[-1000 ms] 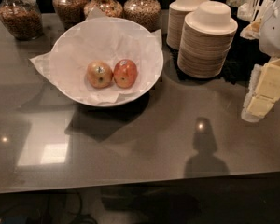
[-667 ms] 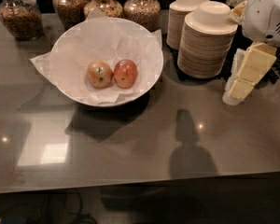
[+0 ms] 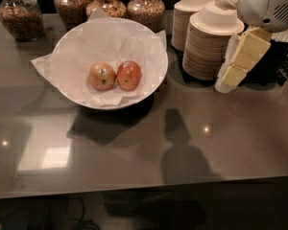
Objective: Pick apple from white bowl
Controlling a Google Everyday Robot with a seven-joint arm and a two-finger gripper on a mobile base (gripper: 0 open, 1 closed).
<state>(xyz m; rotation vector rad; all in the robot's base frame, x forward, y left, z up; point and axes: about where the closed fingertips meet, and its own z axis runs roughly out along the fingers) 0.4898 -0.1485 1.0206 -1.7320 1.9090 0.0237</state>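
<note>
From my station I see the small round yellow-gold apple lying in the bottom of the large, shallow white bowl. It sits on the crumpled white paper that lines the bowl. A small sticker shows on its upper face. Just to its right, touching or very nearly so, lies a redder apple of about the same size.

The bowl stands on the dark grey glossy surface, towards the back left. Behind it is a row of glass jars filled with brown and mixed snacks. To the right of the bowl are two tall stacks of small cream bowls, one behind the other.

The cream-coloured gripper hangs at the far right, slanting down and to the left from the rounded white arm housing. Its tip appears just beside the base of the nearer stack, but is high over the surface. It is well apart from the white bowl and both apples. I cannot tell from here whether it is clenched or released, and nothing is in it that I can see. A dark shadow lies on the surface in front of the bowl.
</note>
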